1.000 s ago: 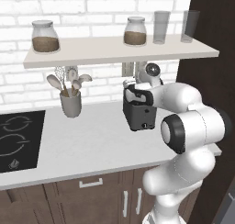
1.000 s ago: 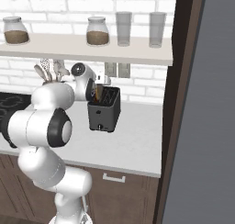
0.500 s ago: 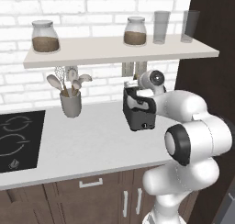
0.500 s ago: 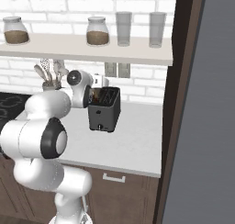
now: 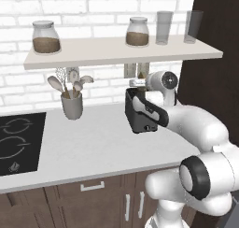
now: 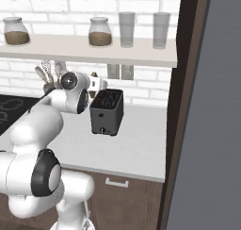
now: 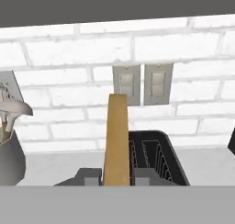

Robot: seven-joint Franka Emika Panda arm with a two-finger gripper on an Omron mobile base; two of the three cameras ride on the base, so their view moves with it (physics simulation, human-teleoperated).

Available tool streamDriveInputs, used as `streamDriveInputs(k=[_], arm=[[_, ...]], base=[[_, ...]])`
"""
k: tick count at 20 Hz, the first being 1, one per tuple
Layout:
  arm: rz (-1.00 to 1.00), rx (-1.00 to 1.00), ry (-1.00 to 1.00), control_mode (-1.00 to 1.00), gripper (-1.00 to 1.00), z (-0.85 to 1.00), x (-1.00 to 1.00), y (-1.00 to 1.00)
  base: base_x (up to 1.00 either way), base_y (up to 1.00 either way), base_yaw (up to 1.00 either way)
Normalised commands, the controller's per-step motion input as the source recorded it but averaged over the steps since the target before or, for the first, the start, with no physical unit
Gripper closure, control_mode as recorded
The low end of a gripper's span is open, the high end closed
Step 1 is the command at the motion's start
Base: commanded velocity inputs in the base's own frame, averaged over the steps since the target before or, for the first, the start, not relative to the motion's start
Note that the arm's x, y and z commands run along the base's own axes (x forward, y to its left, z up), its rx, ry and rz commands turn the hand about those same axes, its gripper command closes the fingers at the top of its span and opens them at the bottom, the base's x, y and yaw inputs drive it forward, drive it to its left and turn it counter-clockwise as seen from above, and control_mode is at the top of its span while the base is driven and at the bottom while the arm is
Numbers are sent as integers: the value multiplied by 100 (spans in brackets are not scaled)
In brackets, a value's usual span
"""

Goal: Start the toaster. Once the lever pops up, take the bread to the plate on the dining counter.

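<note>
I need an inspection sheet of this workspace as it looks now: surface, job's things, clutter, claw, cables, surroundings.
Surface: light worktop, black hob at its left.
Job's things: dark toaster on the worktop; bread upright above its slots, edge toward the hand camera.
Clutter: grey utensil cup with spoons.
Claw: shut on the bread, fingers on both faces.
Cables: nothing seen.
Surroundings: brick wall, shelf with two jars and two glasses, wall switches.

arm: elbow has swung outward and lower, away from the worktop; the wrist stays at about the same height, by the toaster (image 6: 107, 112)
gripper (image 7: 116, 176): is clear above the slots
bread (image 7: 116, 139): lifted out edge-on, pinched between the fingers
</note>
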Motion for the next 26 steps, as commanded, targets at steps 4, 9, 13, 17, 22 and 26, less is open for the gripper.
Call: streamDriveInputs(k=[4, 9, 13, 17, 22, 26], arm=[[0, 5, 0, -100, 100, 23, -100, 0], [0, 1, 3, -100, 100, 33, -100, 0], [0, 0, 15, -100, 100, 60, -93, 0], [0, 0, 19, -100, 100, 56, -99, 0], [0, -5, 9, -100, 100, 9, -97, 0], [1, -5, 9, -100, 100, 4, -71, 0]], base=[[0, 0, 0], [0, 0, 0], [0, 0, 0], [0, 0, 0], [0, 0, 0], [0, 0, 0]])
